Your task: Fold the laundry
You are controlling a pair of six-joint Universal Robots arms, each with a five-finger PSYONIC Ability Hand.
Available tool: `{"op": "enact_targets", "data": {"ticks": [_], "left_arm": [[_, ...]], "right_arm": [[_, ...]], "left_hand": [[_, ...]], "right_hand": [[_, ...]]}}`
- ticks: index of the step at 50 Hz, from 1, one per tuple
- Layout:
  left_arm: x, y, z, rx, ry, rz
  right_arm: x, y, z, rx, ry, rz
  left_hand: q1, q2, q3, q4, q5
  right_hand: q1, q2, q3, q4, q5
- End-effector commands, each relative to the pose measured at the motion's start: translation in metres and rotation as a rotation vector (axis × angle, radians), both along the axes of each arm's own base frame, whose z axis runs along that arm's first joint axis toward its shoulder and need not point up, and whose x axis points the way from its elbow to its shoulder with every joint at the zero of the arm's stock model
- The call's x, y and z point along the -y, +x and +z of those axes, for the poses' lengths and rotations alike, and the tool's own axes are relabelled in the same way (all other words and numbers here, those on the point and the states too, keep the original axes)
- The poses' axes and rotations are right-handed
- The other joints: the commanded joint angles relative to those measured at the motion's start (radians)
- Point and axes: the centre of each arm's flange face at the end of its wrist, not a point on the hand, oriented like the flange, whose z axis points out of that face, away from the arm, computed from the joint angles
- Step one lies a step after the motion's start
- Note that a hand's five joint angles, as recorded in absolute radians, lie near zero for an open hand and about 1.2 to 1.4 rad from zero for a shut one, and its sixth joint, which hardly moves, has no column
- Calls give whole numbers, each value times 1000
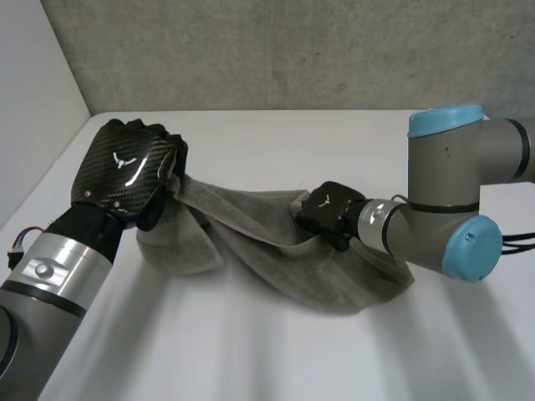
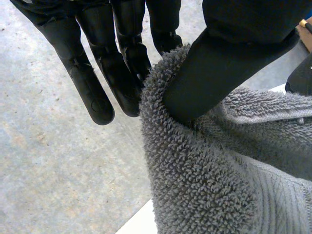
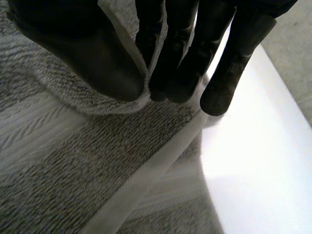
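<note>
While both hands hold it, the grey towel (image 1: 276, 246) lies bunched up on the white table (image 1: 251, 351), about midway between the near edge and the far edge. Its left end is lifted off the table and hangs down in a soft fold near the left edge; its right end lies in a heap closer to the middle. The left hand (image 1: 125, 171) holds the lifted end. In the left wrist view the left hand (image 2: 122, 63) presses its thumb on the fluffy edge of the towel (image 2: 219, 180), squeezing it against the fingers behind, while two other fingers (image 2: 92, 92) stick out straight beside the cloth, close together. The right hand (image 1: 330, 213) sits low on the towel's far edge. In the right wrist view the right hand (image 3: 107, 63) pinches a small fold of the towel (image 3: 73, 175) between its thumb and its fingers (image 3: 180, 68), which are pressed close together. A pale stripe (image 3: 141, 180) runs along the cloth under that hand, and bare table (image 3: 263, 161) shows just beside it. The left arm (image 1: 50, 284) comes in from the near left corner, the right arm (image 1: 451, 209) from the right edge. A rough grey wall (image 1: 251, 50) stands behind the far edge.
</note>
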Motion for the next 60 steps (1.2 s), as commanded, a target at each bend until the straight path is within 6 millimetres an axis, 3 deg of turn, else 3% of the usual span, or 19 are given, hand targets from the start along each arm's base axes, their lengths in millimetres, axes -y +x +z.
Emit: {"op": "enact_targets", "data": {"ticks": [1, 2, 4, 7, 8, 9, 10, 11, 12, 15, 18, 22, 24, 27, 32, 39, 46, 57, 60], "left_arm": [[26, -2, 5, -10, -31, 20], [38, -7, 8, -15, -47, 18], [52, -12, 15, -27, -79, 18], [81, -23, 46, -74, -195, 20], [81, -23, 46, -74, -195, 20], [97, -28, 69, -103, -274, 21], [110, -33, 95, -139, -364, 24], [111, -33, 95, -139, -365, 24], [120, -37, 124, -179, -463, 25], [128, -39, 179, -276, -659, 30], [134, -38, 198, -343, -724, 49], [143, -37, 181, -371, -633, 49], [148, -38, 133, -332, -430, 36], [146, -38, 105, -302, -332, 36], [120, -32, -4, -148, -7, -1], [78, -17, -90, 39, 214, -87], [59, 1, -114, 263, 196, -80], [46, 11, -78, 266, 180, -57], [43, 13, -75, 249, 188, -51]], "right_arm": [[24, 8, 43, 138, -94, -42], [24, 8, 44, 139, -94, -43], [47, 11, 93, 285, -221, -99], [60, 10, 127, 388, -312, -144], [72, 5, 161, 501, -406, -203], [80, -4, 196, 627, -500, -260], [80, -4, 196, 628, -501, -261], [85, -14, 228, 749, -591, -310], [83, -25, 257, 853, -671, -343], [79, -34, 279, 937, -732, -358], [72, -39, 291, 971, -776, -356], [64, -27, 242, 753, -626, -273], [59, -23, 217, 657, -554, -241], [48, -20, 164, 468, -422, -198], [29, -33, 86, 232, -257, -188], [-11, -51, -10, 52, -59, -171], [-32, -60, -24, 38, 4, -181], [-55, -77, 1, 138, 49, -253], [-67, -79, 6, 200, 94, -264]], "left_hand": [[249, 181, 181, 178, 205], [249, 181, 181, 178, 205], [249, 181, 181, 178, 205], [249, 181, 181, 178, 205], [249, 181, 181, 178, 205], [249, 181, 181, 178, 205], [249, 181, 181, 178, 205], [249, 181, 181, 178, 205], [249, 181, 181, 178, 205], [249, 181, 181, 178, 205], [249, 181, 181, 178, 205], [249, 181, 181, 178, 205], [249, 181, 181, 178, 205], [249, 181, 181, 178, 205], [249, 181, 181, 178, 205], [249, 181, 181, 178, 205], [249, 181, 181, 178, 205], [249, 181, 181, 178, 205], [48, -19, -19, -22, 4]], "right_hand": [[66, 82, 63, 65, 63], [66, 82, 63, 65, 63], [66, 82, 63, 65, 63], [66, 82, 63, 65, 63], [66, 82, 63, 65, 63], [66, 82, 63, 65, 63], [66, 82, 63, 65, 63], [66, 82, 63, 65, 63], [66, 82, 63, 65, 63], [66, 82, 63, 65, 63], [66, 82, 63, 65, 63], [66, 82, 63, 65, 63], [66, 82, 63, 65, 63], [66, 82, 63, 65, 63], [66, 82, 63, 65, 63], [66, 82, 63, 65, 63], [66, 82, 63, 65, 63], [66, 82, 63, 65, 63], [66, 82, 63, 65, 63]]}}
